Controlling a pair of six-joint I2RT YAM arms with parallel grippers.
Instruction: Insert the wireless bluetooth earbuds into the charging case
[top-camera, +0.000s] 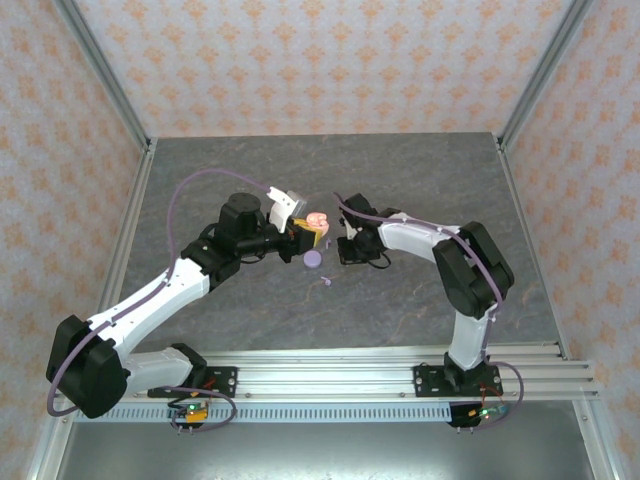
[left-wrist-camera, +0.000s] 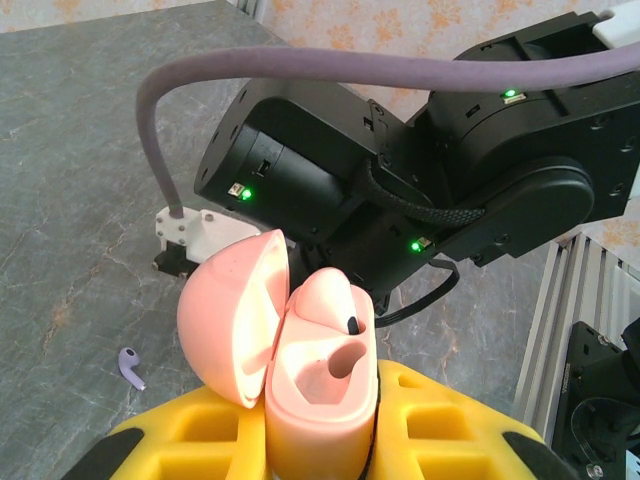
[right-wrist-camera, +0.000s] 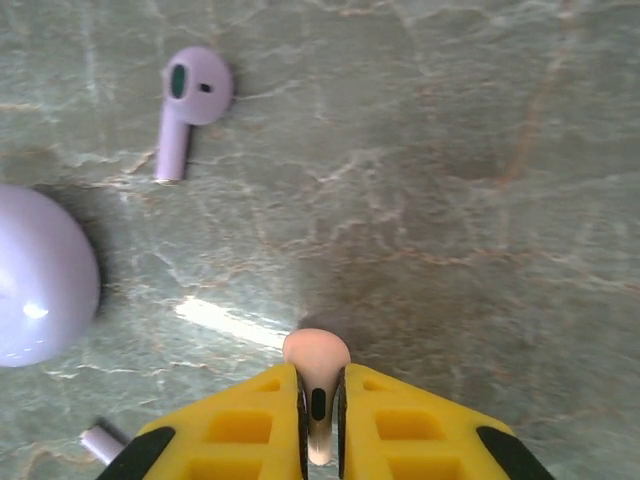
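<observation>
Right wrist view: yellow fingers (right-wrist-camera: 250, 425) of the right gripper (right-wrist-camera: 318, 400) pinched a pink earbud (right-wrist-camera: 316, 358) by its stem, low at the table (right-wrist-camera: 450, 200). The left gripper (left-wrist-camera: 320, 440) clamped the open pink case (left-wrist-camera: 320, 400), which had one socket free. A lavender earbud (right-wrist-camera: 190, 100) lay nearby. Risk: the thin stem grip could let the bud twist and miss the socket.

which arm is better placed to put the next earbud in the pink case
Right. The right tool is shut on a pink earbud; the left tool holds the open pink case.
</observation>
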